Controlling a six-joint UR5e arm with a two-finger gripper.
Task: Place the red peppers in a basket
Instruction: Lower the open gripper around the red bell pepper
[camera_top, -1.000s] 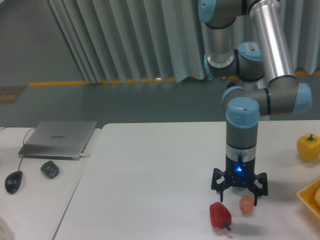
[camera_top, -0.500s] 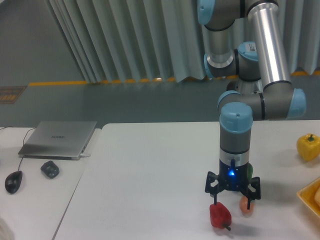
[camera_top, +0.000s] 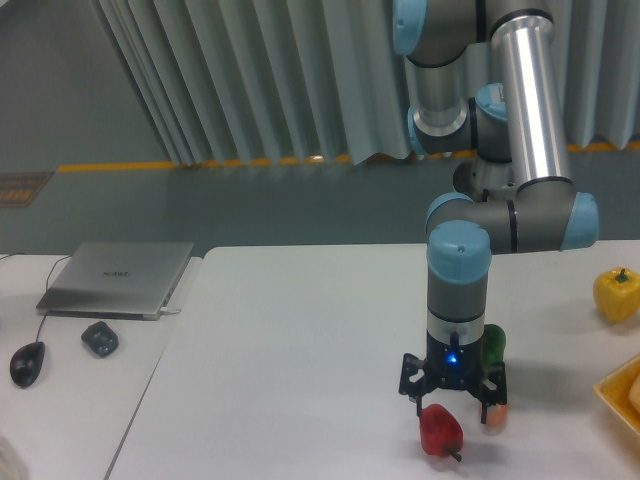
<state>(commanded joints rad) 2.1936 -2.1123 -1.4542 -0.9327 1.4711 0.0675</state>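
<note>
The red pepper (camera_top: 440, 431) lies on the white table near the front edge, its dark stem pointing down-right. My gripper (camera_top: 452, 402) hangs open just above it, the left finger over the pepper's left side and the right finger beyond its right side, in front of a small orange item (camera_top: 494, 415). Nothing is held. A corner of the yellow-orange basket (camera_top: 617, 392) shows at the right edge of the frame.
A green pepper (camera_top: 493, 345) stands just behind the gripper, partly hidden by the arm. A yellow pepper (camera_top: 616, 294) sits at the far right. A laptop (camera_top: 118, 277), a small dark item (camera_top: 99, 338) and a mouse (camera_top: 27, 362) lie on the left table.
The arm has swung left and toward the front, bringing the open gripper from behind the orange item to over the red pepper. The green pepper has come into view behind it.
</note>
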